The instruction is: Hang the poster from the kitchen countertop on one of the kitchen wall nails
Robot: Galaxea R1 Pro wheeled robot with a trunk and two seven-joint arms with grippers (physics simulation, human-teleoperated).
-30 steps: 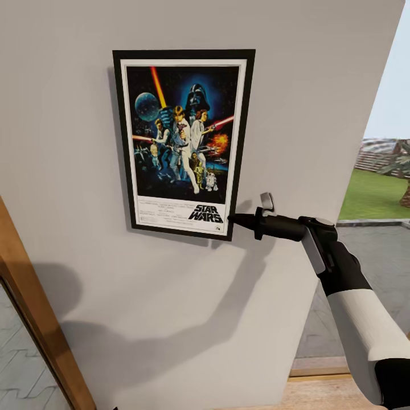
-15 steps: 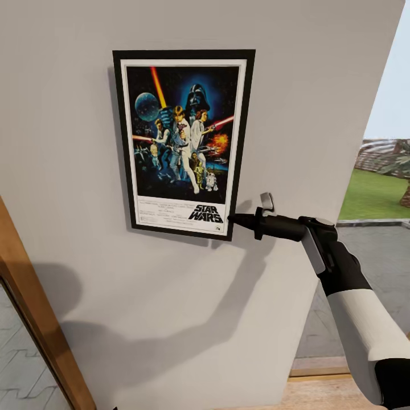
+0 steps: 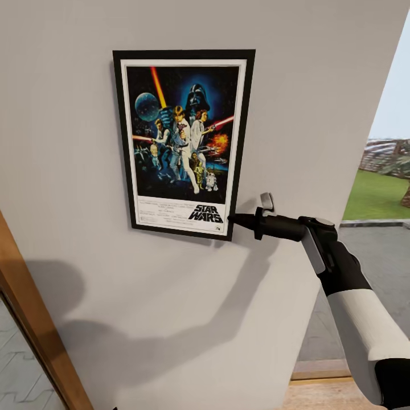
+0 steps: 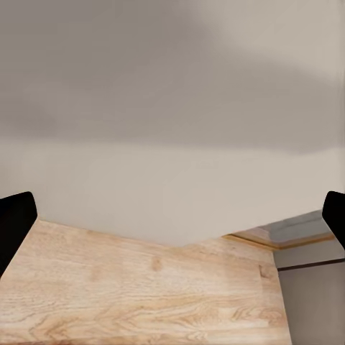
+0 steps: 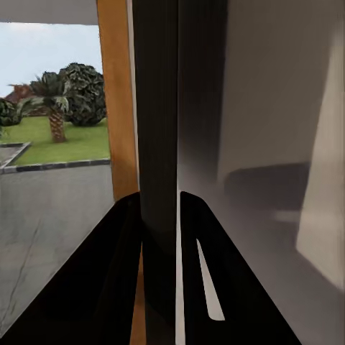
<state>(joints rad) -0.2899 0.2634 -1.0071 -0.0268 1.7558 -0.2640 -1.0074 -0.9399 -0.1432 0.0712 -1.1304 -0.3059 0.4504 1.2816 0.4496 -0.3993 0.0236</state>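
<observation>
The poster (image 3: 182, 142), black-framed with a white border and "STAR WARS" lettering, is held upright just in front of the grey wall (image 3: 319, 85). My right gripper (image 3: 232, 217) is shut on its lower right corner, the arm reaching in from the right. In the right wrist view the poster's dark edge (image 5: 158, 108) runs between the black fingers (image 5: 115, 273). My left gripper (image 4: 172, 223) is open, its fingertips (image 4: 14, 223) far apart with nothing between them. Any nail is hidden behind the poster. The kitchen countertop is out of view.
A wooden door frame (image 3: 34, 330) slants up at the lower left. To the right of the wall an opening (image 3: 376, 193) looks out on a lawn and paving. A wooden floor (image 4: 144, 295) meets the wall below the left gripper.
The door frame and the wall's right edge have slid slightly in the picture, so the view has moved. The poster and right gripper keep their place in it.
</observation>
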